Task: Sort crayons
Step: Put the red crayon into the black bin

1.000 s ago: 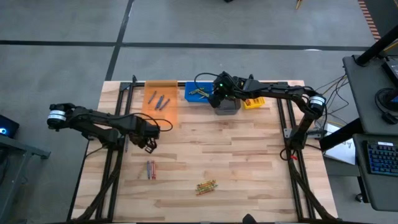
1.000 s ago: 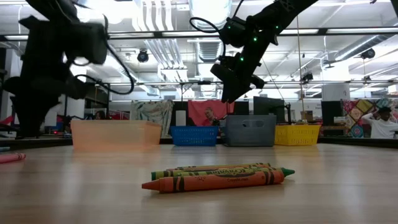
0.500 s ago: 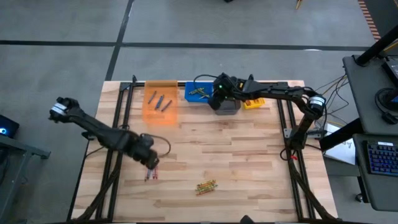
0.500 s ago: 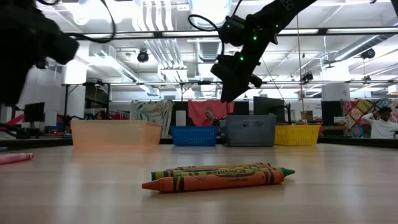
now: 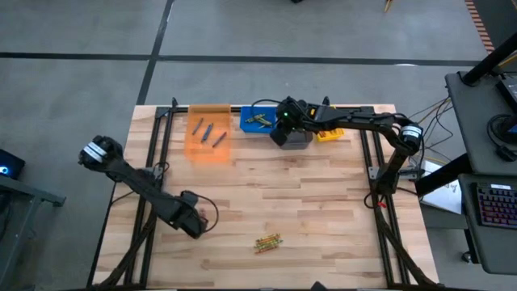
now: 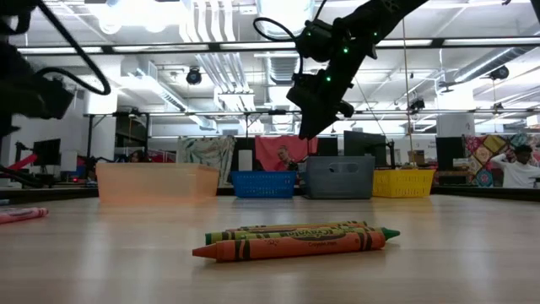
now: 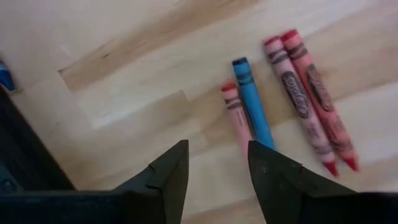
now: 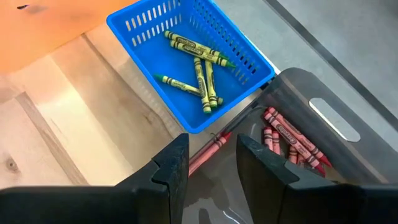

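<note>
My left gripper (image 5: pixel 194 225) (image 7: pixel 217 147) points down over the table's near left part, open, just above a loose group of three red crayons (image 7: pixel 301 99) and one blue crayon (image 7: pixel 252 102) that lie flat on the wood. It touches none of them. My right gripper (image 5: pixel 279 134) (image 8: pixel 211 140) hangs open above the seam between the blue bin (image 8: pixel 186 37) and the grey bin (image 8: pixel 323 124). Below its gap a red crayon (image 8: pixel 219 140) lies slanted at the grey bin's near corner, with more red crayons (image 8: pixel 289 140) inside. Green-yellow crayons (image 8: pixel 199 68) lie in the blue bin.
An orange bin (image 5: pixel 208 137) at the far left holds blue crayons (image 5: pixel 208 129). A yellow bin (image 5: pixel 330 134) stands right of the grey bin (image 5: pixel 297 139). A small pile of green and orange crayons (image 5: pixel 268 241) (image 6: pixel 295 239) lies near the front edge. Bare wood spans the table's middle.
My left gripper has swung from beside the orange bin toward the table's near edge and now stands over the red and blue crayons. The green and orange crayons on the table have not moved.
</note>
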Tool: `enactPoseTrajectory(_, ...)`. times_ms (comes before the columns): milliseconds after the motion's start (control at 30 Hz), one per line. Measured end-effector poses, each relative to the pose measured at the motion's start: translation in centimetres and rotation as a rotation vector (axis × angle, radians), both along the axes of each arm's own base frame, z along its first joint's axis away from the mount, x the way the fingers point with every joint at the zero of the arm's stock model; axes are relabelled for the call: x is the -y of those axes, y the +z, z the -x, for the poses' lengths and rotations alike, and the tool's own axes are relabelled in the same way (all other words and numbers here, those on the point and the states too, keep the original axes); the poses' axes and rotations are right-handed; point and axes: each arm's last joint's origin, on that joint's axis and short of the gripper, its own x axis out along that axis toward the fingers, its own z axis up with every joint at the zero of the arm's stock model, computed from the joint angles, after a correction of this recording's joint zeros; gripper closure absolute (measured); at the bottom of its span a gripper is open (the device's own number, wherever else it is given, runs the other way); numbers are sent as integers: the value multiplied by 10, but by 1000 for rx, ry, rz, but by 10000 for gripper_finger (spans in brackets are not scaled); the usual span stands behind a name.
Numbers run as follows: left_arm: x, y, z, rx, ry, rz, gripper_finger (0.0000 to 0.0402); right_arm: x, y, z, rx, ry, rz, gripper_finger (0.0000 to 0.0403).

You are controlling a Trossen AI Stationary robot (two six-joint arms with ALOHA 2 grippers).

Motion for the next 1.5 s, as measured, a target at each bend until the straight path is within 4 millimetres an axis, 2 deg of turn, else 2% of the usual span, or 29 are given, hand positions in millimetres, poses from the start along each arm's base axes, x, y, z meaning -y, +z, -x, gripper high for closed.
enactPoseTrajectory(400,10,-19,-9,19,-11,-17,253,-3,-1,0,-18,8,-9,280)
enactPoseTrajectory(633,11,-23,-10,3,-9,-30,259,-7,-1,-1,-20,18,-10,280)
enactPoseTrajectory(733,13,-23,-9,17,-17,-39,291,-9,-2,-2,-23,22,-10,280)
enactPoseTrajectory(900,13,-24,-8,28,-18,-41,384,-9,-2,-2,-26,30,-7,280)
enactPoseTrajectory(1000,12,-17,-5,47,-28,-26,391,-9,-3,-2,-35,43,0,280)
enactPoseTrajectory(1067,8,-7,-1,53,-37,-27,396,-10,-3,-2,-42,55,7,280)
enactPoseTrajectory(1167,2,23,0,193,-54,-46,399,-10,-3,-2,-46,63,12,280)
enactPoseTrajectory(1333,-21,79,1,574,-71,-218,400,-22,-15,-3,-63,104,13,280)
enactPoseTrajectory(1500,-43,126,-7,913,-264,-433,401,-45,-34,-10,-2,233,12,280)
